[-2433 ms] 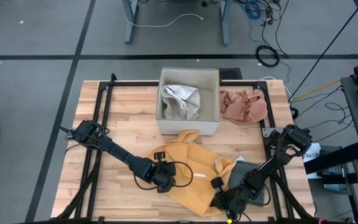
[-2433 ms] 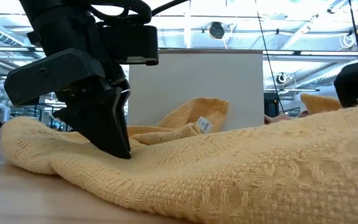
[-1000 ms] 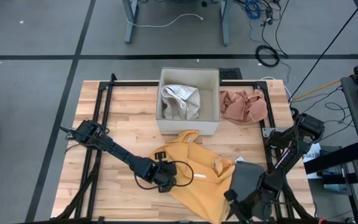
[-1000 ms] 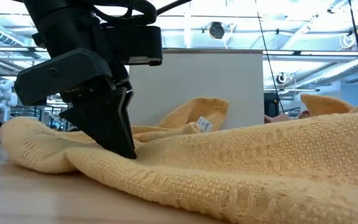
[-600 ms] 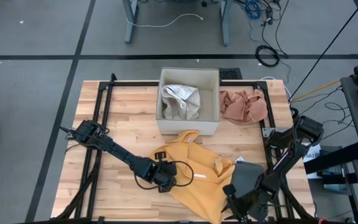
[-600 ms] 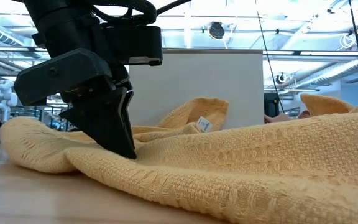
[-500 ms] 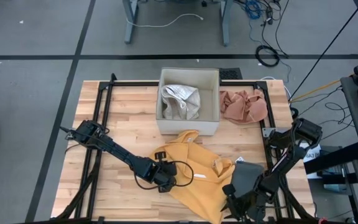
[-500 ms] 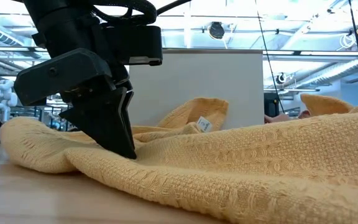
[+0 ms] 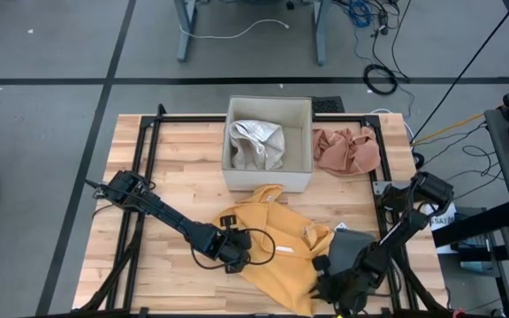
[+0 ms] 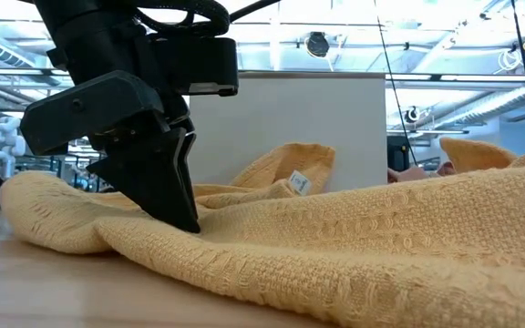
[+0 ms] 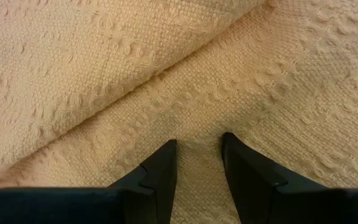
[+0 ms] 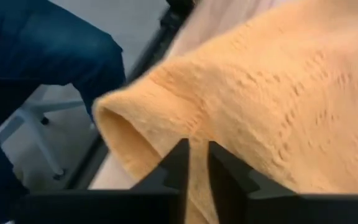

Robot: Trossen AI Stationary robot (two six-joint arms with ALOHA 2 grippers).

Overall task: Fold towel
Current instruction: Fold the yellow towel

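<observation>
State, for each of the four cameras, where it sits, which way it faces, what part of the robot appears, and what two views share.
High view: overhead, looking straight down at the wooden table, both arms and the yellow towel.
Low view: table height, looking level across; left pincer presses the towel.
Left wrist view: on the left arm, facing the weave past its fingers.
Right wrist view: on the right arm, facing a towel fold between its fingers.
Shared: all four views show the yellow towel.
</observation>
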